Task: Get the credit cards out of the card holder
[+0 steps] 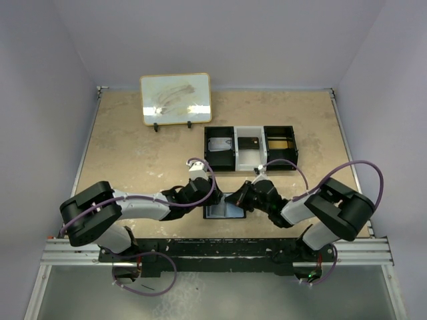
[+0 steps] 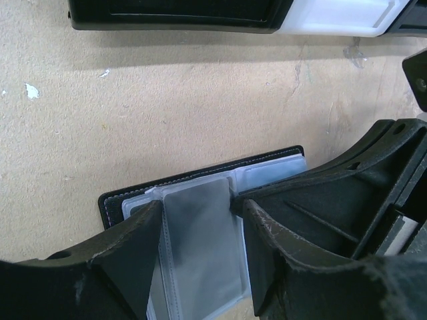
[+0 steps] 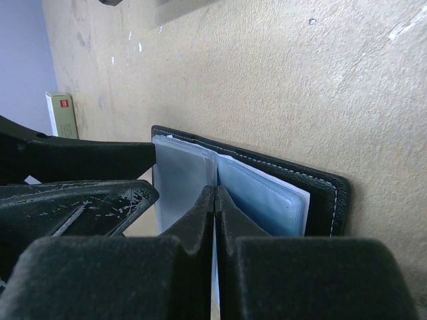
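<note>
The card holder (image 1: 223,212) lies open on the table between both arms, its black cover (image 2: 167,184) down and its clear sleeves up. My left gripper (image 2: 200,203) is open, with a finger on each side of a grey translucent sleeve (image 2: 200,247); I cannot tell whether a card is inside. My right gripper (image 3: 215,190) is shut on a thin clear sleeve at the fold, beside a blue sleeve (image 3: 263,200). From above, the left gripper (image 1: 212,202) and right gripper (image 1: 235,200) meet over the holder. Single cards lie in the tray: grey (image 1: 220,145), dark (image 1: 249,143) and gold (image 1: 280,142).
A black-and-white three-compartment tray (image 1: 220,165) stands just behind the holder, and its front wall (image 2: 173,15) shows at the top of the left wrist view. A small whiteboard on a stand (image 1: 176,99) is at the back left. Walls close in the table on three sides.
</note>
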